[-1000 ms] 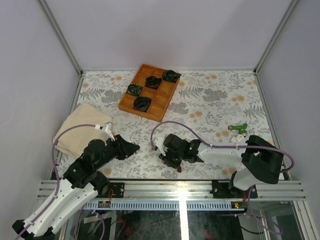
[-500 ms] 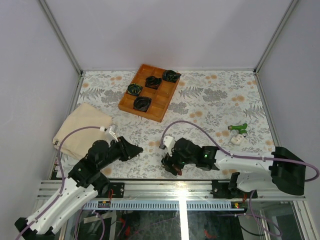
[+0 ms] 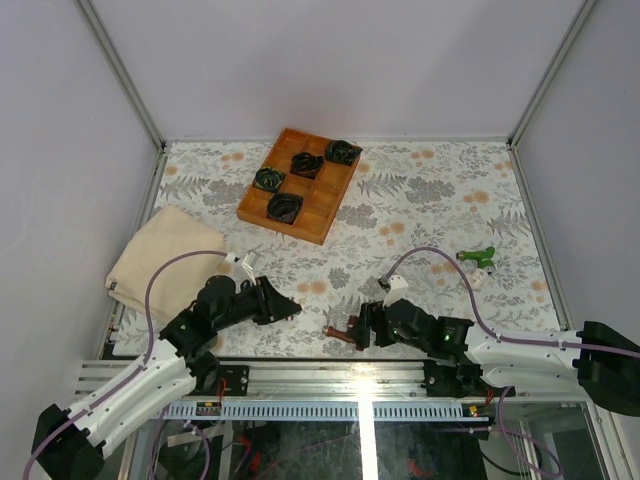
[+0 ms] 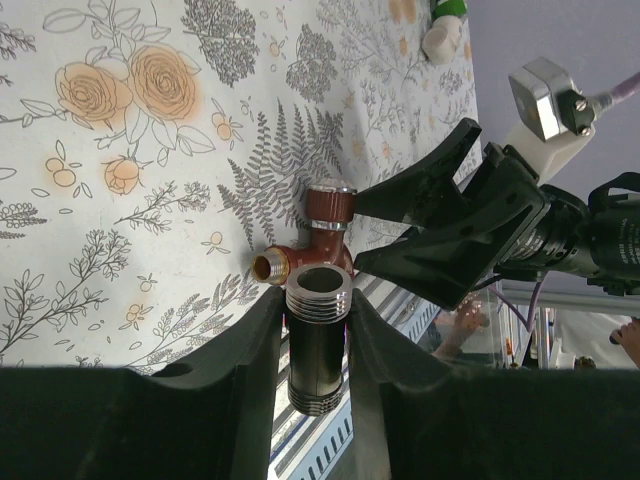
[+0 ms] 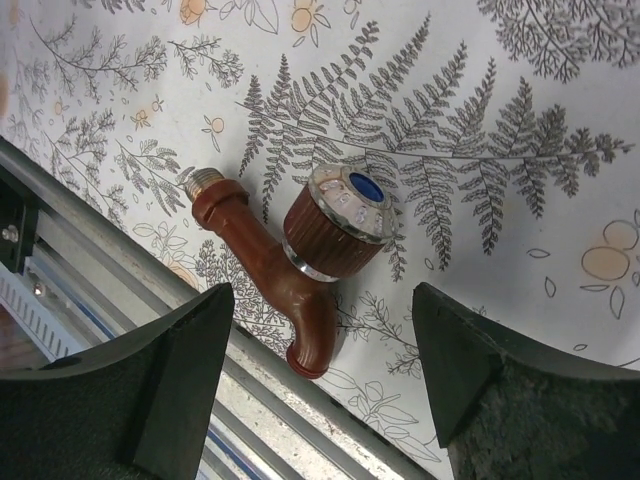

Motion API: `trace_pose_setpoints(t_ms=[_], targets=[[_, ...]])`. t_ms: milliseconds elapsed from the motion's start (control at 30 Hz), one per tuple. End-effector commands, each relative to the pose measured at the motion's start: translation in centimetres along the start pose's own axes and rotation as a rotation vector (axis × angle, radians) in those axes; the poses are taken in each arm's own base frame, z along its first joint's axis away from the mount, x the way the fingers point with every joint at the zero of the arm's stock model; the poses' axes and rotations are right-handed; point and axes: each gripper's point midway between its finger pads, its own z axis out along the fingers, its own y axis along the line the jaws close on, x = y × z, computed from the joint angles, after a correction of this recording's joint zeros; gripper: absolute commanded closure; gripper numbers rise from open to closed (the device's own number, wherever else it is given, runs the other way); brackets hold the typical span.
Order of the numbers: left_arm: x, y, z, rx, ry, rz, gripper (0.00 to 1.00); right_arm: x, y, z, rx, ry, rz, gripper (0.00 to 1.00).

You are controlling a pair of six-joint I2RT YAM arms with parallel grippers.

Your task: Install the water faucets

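At the near edge of the table (image 3: 420, 205), right by the metal rail (image 3: 300, 372), the red-brown faucet (image 5: 300, 278) lies on its side on the flowered cover. It looks like glossy moulded plastic, with a curved spout, a stub ending in silvery thread, and a ribbed round knob with a shiny rim and a blue cap. My right gripper (image 5: 320, 295) hangs over it with its fingers spread wide, one on each side and neither touching.

My left gripper (image 4: 318, 302) is clamped on a short black tube (image 4: 318, 350), smooth in the middle with silvery threaded rings at both ends. Its open mouth is still some way from the faucet's threaded stub, and higher up.

The green faucet (image 3: 478, 256) lies well apart, towards the right side of the table. A small white piece (image 4: 440, 42) sits near it. From above both are too small for me to read any detail, and the left wrist view cuts the green one off at the top edge.

Farther back sits a wooden tray (image 3: 325, 205) divided into compartments, four of which hold black-and-green coiled bundles (image 3: 285, 208). I cannot tell what the bundles are made of. A folded beige cloth (image 3: 160, 262) lies at the left. In the overhead view the right gripper covers only part of the red-brown faucet.
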Motion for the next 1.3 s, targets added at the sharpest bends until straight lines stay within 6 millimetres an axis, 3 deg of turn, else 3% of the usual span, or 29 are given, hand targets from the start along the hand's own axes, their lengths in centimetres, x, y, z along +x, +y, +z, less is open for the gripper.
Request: trace_pose_setpoints(t_ms=[0,300,633,967,1267], targets=[[-0.8,-2.0,0.2,0.116,-0.029,0.039,1.0,-1.1,0.9,0.3,-0.018,-0.066,0.179,0.22],[0.2,-1.9,1.1,0.192,-0.012,0.02,1.0,-0.3,0.7,0.4,-0.046,-0.072,0.343,0.26],[0.4,-0.9,3.7,0.163,0.045,-0.005,1.0,0.3,0.1,0.4,-0.028,-0.059,0.429,0.33],[1.7,0.3,4.8,0.147,0.108,-0.021,1.0,1.3,-0.1,0.0,-0.045,-0.03,0.439,0.35],[3.1,0.0,5.6,0.179,0.172,-0.046,1.0,1.6,-0.5,-0.1,-0.054,-0.038,0.483,0.38]])
